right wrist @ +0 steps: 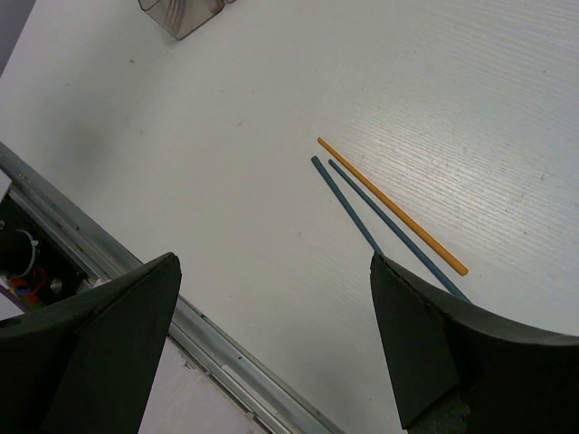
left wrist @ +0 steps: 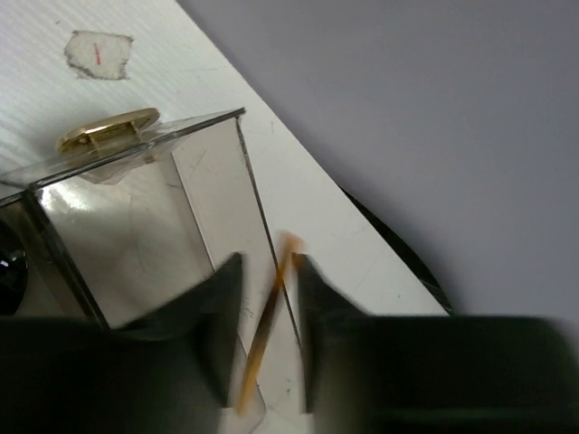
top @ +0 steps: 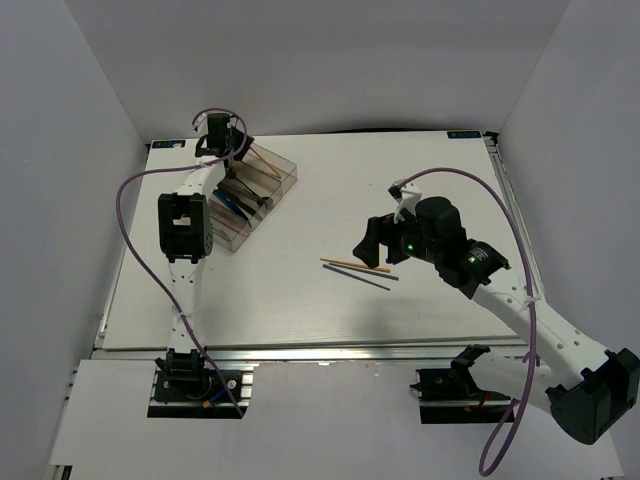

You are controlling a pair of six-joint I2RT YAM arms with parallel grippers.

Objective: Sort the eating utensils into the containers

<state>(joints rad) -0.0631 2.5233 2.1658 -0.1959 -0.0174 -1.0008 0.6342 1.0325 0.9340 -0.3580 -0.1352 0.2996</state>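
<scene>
The clear containers tray (top: 262,190) lies at the back left with blue cutlery (top: 237,205) in a near compartment. My left gripper (top: 222,128) hovers over its far end. In the left wrist view the jaws (left wrist: 269,262) stand a little apart, and a blurred orange chopstick (left wrist: 267,321) slants loosely between them over the tray's wall (left wrist: 213,181). Mid-table lie an orange chopstick (right wrist: 393,207) and two blue chopsticks (right wrist: 348,199). My right gripper (right wrist: 271,262) hangs wide open just beside them, holding nothing.
A gold-coloured flat piece (left wrist: 109,129) rests on the tray's end. A black rounded shape (left wrist: 7,267) shows at the tray's left side. The table's metal front rail (right wrist: 235,353) runs below the right gripper. White walls close in the table's back and sides.
</scene>
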